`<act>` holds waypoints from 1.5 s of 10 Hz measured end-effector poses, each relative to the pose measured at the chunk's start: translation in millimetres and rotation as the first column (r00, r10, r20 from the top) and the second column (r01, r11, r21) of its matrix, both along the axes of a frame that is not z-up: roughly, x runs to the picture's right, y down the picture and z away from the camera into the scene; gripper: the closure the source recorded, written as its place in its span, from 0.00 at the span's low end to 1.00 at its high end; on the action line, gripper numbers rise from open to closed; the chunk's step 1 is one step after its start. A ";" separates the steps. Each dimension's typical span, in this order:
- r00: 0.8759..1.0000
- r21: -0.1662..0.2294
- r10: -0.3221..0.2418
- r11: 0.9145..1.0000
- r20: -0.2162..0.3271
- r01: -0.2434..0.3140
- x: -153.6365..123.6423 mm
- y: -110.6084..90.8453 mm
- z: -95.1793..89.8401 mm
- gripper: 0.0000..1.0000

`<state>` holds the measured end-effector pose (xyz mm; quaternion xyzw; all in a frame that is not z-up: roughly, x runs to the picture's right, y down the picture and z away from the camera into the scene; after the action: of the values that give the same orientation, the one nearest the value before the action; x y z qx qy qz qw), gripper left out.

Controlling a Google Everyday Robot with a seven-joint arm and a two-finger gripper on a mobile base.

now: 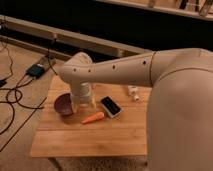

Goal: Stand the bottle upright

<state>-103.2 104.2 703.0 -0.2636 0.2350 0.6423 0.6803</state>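
Small slim whitish plastic bottle (133, 93) apparently lies on its side on the light wooden table (100, 142), just right of the black rectangular phone (111, 106). It is untouched, 0 steps done; grasping and standing remain. Gripper (83, 106) is left of the phone, fingers spread, holding nothing. Round dark-purple bowl (63, 104) is further left, with nothing visible inside.

Wooden table (100, 140) stands on beige carpet (20, 150) before dark wall (125, 27).

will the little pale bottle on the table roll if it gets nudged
The bottle lies on its side and looks slim and rounded, so it would likely roll. Small, so probably light. The gripper hangs open by the purple bowl, apart from it.
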 end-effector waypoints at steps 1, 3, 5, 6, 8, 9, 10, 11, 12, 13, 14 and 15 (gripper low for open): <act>1.000 0.000 0.000 1.000 0.000 0.000 0.0 0.0 0.0 0.35; 1.000 0.000 0.000 1.000 0.000 0.000 0.1 0.0 0.0 0.35; 1.000 -0.002 0.003 1.000 -0.001 -0.003 0.3 -0.2 0.6 0.35; 1.000 -0.003 0.010 1.000 0.002 -0.010 3.8 -4.4 6.6 0.35; 1.000 -0.007 0.004 1.000 0.009 -0.004 29.3 -20.3 33.2 0.35; 1.000 -0.008 -0.004 1.000 0.012 0.004 40.5 -25.0 43.5 0.35; 0.999 -0.013 -0.023 1.000 0.027 0.023 67.1 -35.1 70.3 0.35; 0.999 -0.017 -0.029 0.999 0.034 0.029 78.8 -39.2 81.9 0.35; 0.998 -0.022 -0.037 0.999 0.049 0.038 96.6 -46.4 101.1 0.35; 0.997 -0.024 -0.045 0.999 0.065 0.047 118.3 -57.0 122.4 0.35; 0.996 -0.025 -0.047 0.999 0.073 0.049 129.8 -64.1 133.6 0.35; 0.995 -0.026 -0.048 0.998 0.083 0.051 141.0 -71.9 144.6 0.35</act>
<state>37.9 32.3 847.6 -0.2935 0.2223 0.6104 0.7013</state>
